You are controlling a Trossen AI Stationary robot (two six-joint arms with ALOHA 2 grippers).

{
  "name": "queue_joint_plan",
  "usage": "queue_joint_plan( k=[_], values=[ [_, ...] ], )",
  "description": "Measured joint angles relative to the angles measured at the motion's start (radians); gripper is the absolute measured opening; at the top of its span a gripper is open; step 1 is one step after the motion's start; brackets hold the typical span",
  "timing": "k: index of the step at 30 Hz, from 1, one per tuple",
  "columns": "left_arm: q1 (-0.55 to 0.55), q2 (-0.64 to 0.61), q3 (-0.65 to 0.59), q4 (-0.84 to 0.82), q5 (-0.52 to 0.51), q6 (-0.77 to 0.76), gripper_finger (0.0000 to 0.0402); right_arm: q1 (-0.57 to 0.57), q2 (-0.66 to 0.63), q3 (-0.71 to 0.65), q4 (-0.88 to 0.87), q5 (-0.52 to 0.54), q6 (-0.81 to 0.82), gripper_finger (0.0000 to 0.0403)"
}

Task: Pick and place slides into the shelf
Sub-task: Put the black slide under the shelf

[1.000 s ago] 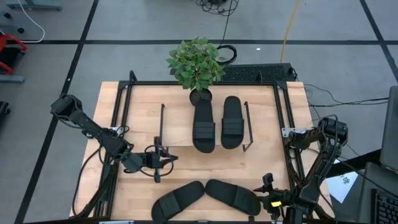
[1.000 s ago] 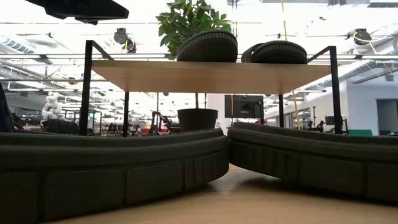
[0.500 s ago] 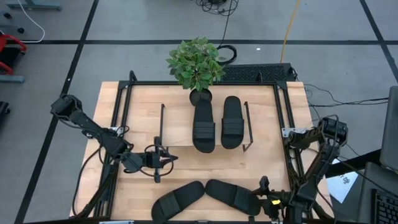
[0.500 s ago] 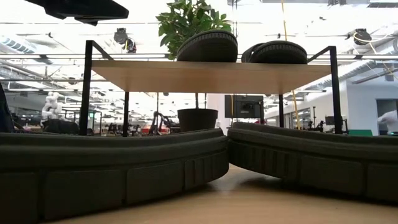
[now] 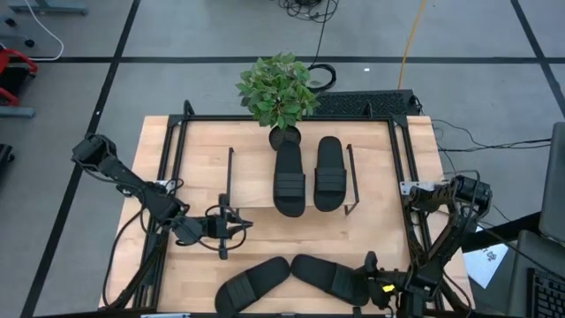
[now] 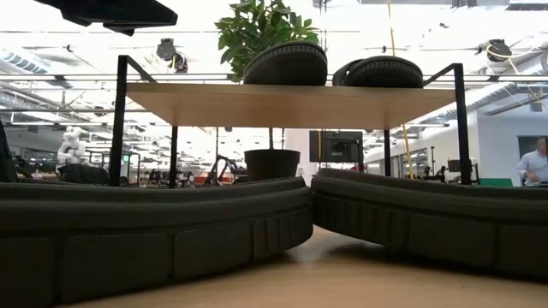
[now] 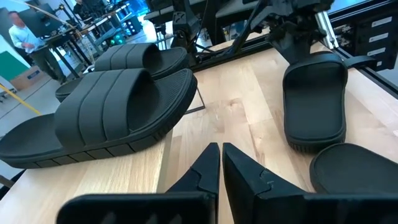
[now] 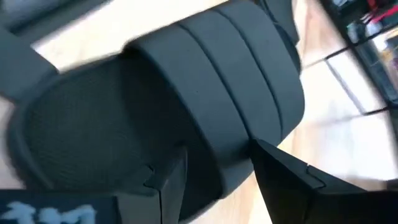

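Two black slides (image 5: 290, 181) (image 5: 329, 174) lie side by side on the shelf (image 5: 256, 208), soles on its wooden top. Two more rest on the table by the near edge, the left one (image 5: 252, 284) and the right one (image 5: 328, 276), their ends almost meeting. My right gripper (image 5: 362, 284) is open, low over the right slide's right end; in the right wrist view it (image 8: 217, 150) stands astride that slide's strap (image 8: 236, 93). My left gripper (image 5: 231, 225) is shut and hangs still above the table, in front of the shelf's near left corner. My right gripper comes slanting down from the table's right onto the right slide. One finger (image 8: 166, 180) stands over the footbed, the other (image 8: 283, 177) outside the sole's side, with the strap's edge (image 8: 224, 155) between them. Whether they touch the slide I cannot tell.
A potted plant (image 5: 278, 93) stands at the table's far edge, behind the shelf. Black frame rails (image 5: 172, 168) (image 5: 402, 159) run along the table's left and right sides. A person (image 6: 535, 162) shows far off in the room beyond.
My right gripper has sunk and drawn in toward the right slide on the table, its wrist rolling as it went. The left arm and all the slides have kept their places.
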Motion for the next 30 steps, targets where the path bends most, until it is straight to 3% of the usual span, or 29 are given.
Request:
queue_joint_plan(
  k=[15, 25, 28, 30],
  values=[
    [0.0, 0.0, 0.0, 0.009, 0.0, -0.007, 0.0024, 0.006, 0.066, -0.001, 0.076, 0.281, -0.042, 0.0171],
    [0.0, 0.0, 0.0, 0.009, 0.0, -0.011, 0.0024, -0.054, 0.065, -0.016, 0.106, 0.281, 0.0, 0.0165],
    [0.0, 0.0, 0.0, 0.008, 0.0, -0.016, 0.0024, -0.077, 0.065, -0.04, 0.165, 0.245, 0.014, 0.0138],
    [0.0, 0.0, 0.0, 0.008, 0.0, -0.018, 0.0024, -0.085, 0.065, -0.054, 0.212, 0.223, 0.014, 0.0099]
  ],
)
